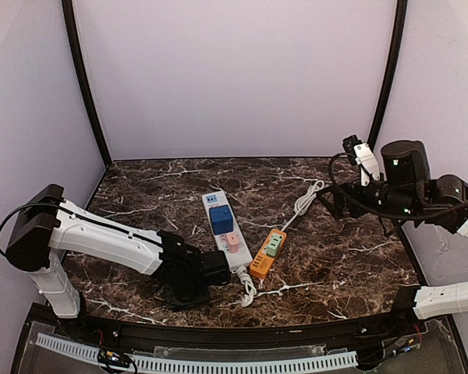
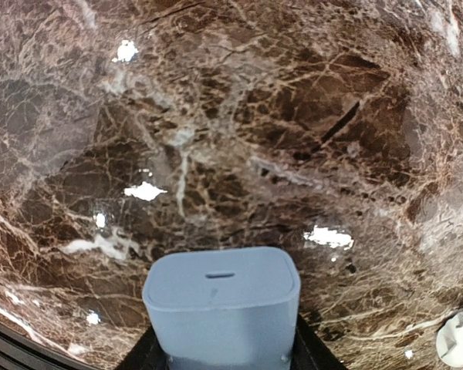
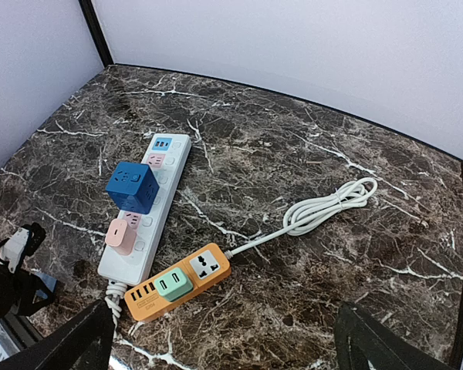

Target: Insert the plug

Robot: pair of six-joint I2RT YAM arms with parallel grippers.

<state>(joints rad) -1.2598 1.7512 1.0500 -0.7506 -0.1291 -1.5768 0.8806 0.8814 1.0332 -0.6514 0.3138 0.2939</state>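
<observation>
My left gripper [image 2: 224, 343] is shut on a pale grey-blue charger plug [image 2: 220, 297], its slotted face turned toward my wrist camera, the marble table just below. In the top view this gripper [image 1: 193, 282] sits low at the front left, beside the near end of the white power strip [image 1: 235, 253]. That strip carries a blue cube adapter [image 1: 221, 220] and a pink plug [image 1: 232, 241]. An orange power strip [image 1: 267, 255] with a green adapter [image 1: 274, 243] lies to its right. My right gripper [image 1: 335, 199] is open, empty and raised at the right; its fingers [image 3: 69, 343] frame both strips [image 3: 150, 208].
The orange strip's [image 3: 181, 281] white cord runs to a coil [image 3: 332, 204] in the middle back. A bundled white cord [image 1: 248, 290] lies at the white strip's near end. Black frame posts and pale walls enclose the table. My left arm [image 3: 8, 289] shows at the lower left.
</observation>
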